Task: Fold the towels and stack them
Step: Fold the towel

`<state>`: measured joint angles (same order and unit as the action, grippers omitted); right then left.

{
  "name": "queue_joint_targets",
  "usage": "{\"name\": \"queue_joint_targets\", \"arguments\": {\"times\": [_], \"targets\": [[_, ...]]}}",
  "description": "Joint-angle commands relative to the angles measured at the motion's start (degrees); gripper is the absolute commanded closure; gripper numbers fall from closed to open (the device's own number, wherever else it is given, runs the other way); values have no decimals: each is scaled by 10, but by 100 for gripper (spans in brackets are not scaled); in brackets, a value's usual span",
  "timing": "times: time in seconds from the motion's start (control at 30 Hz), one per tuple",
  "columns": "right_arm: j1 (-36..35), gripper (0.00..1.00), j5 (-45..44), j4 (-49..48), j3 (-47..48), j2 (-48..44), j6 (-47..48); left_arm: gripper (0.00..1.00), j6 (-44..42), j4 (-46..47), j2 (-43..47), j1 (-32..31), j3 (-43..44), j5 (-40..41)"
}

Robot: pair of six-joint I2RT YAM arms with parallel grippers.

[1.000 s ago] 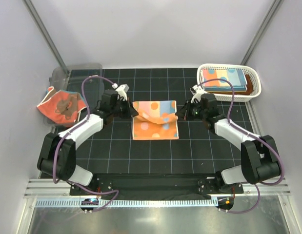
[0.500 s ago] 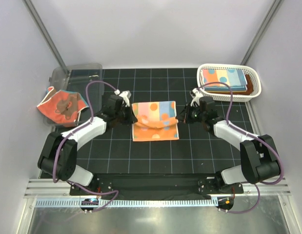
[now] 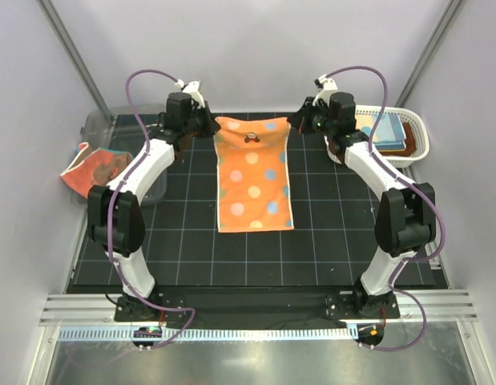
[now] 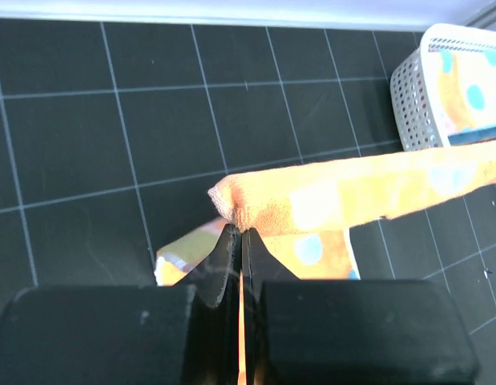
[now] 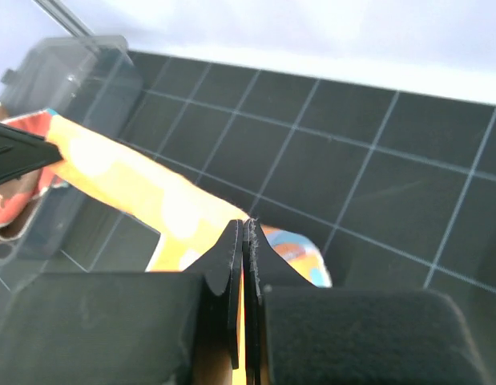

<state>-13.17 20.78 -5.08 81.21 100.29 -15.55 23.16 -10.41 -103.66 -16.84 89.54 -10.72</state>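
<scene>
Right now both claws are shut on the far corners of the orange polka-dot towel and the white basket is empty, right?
No: the top external view shows folded towels in the white basket. Otherwise yes, the left claw and right claw are shut on the far corners of the orange polka-dot towel.

L gripper (image 3: 209, 128), R gripper (image 3: 296, 123) pinched closed, both arms extended fwd
</scene>
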Motion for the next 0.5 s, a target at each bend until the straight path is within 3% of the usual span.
{"name": "queue_joint_targets", "arguments": {"times": [0.0,0.17,0.47], "targets": [[3,99,29,3,-14,-1,20,100,-15,-2,1,-3,-21,-42],[2,99,43,-73,-159,-35,-3,100,32,100,38,-4,-199,-57],[-31,99,69,-124,-275,-44,-35,100,55,173,76,-28,-324,-59]]}}
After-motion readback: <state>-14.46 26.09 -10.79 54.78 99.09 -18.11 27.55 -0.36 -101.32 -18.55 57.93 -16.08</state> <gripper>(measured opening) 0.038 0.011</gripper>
